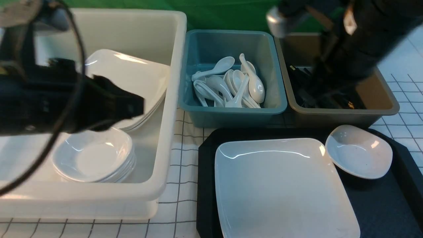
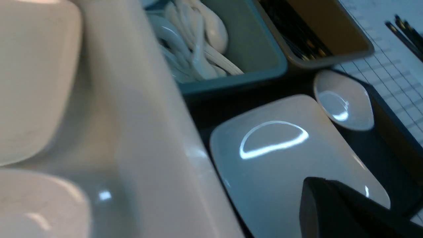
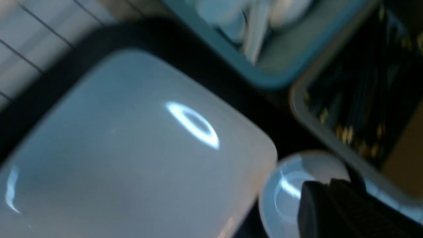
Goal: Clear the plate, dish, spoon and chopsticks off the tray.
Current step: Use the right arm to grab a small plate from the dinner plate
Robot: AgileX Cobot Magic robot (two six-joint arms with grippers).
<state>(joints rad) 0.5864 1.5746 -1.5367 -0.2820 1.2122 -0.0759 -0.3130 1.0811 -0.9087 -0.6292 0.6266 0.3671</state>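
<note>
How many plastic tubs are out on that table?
3: a large white tub on the left holding plates, a teal tub in the middle holding spoons, and a brown tub on the right. I see no others.

A staged robot lab: a green backdrop (image 1: 228,15) behind a grid-clothed desk (image 1: 183,185) carrying dish-sorting tubs (image 1: 231,115).

Black left gripper (image 1: 140,105), wedge-shaped, looping black cable (image 1: 80,66), black right arm (image 1: 363,39), silver joint cap (image 1: 279,19)

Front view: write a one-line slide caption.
White plate and small dish sit on the black tray, near the teal spoon tub.
</note>
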